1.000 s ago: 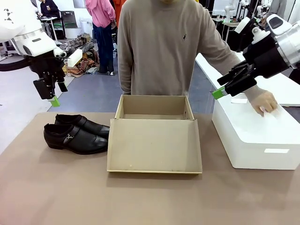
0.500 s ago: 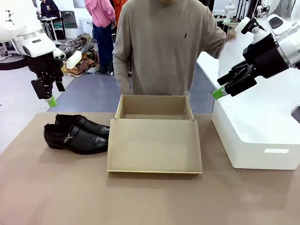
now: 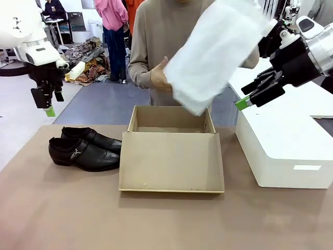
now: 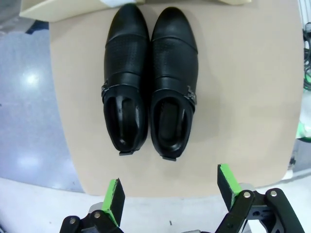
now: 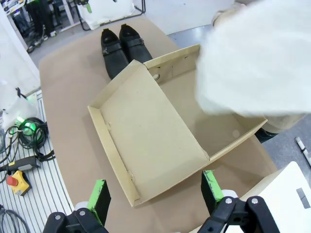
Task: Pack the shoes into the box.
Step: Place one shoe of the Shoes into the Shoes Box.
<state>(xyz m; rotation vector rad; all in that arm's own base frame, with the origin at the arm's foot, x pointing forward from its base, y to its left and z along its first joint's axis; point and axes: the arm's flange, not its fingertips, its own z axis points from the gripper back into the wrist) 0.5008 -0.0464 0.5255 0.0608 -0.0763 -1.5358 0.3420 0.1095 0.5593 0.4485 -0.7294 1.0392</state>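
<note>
Spread wide: left tool (image 4: pixel 170 193), right tool (image 5: pixel 155 191)

Room around the brown table (image 3: pixel 62 208).
Beyond its far left corner: glossy grey-blue floor (image 3: pixel 99 107), heaped patterned cloth (image 3: pixel 93 73), a bystander in pink (image 3: pixel 112 13).

The white arms (image 3: pixel 23 31) end in black hardware: the left end effector (image 4: pixel 170 187) and right end effector (image 5: pixel 155 190) carry bright green pads (image 4: pixel 114 196) (silver screws (image 4: pixel 243 194) at the knuckles). The person's sweater (image 3: pixel 148 36) is beige and long-sleeved.

Shoes (image 3: pixel 83 151) glossy black, perforated vamps — cardboard box (image 3: pixel 171 161) plain brown; paper sheet (image 3: pixel 216 49) white; large box (image 3: pixel 281 151) white — table (image 3: pixel 62 208) tan.
</note>
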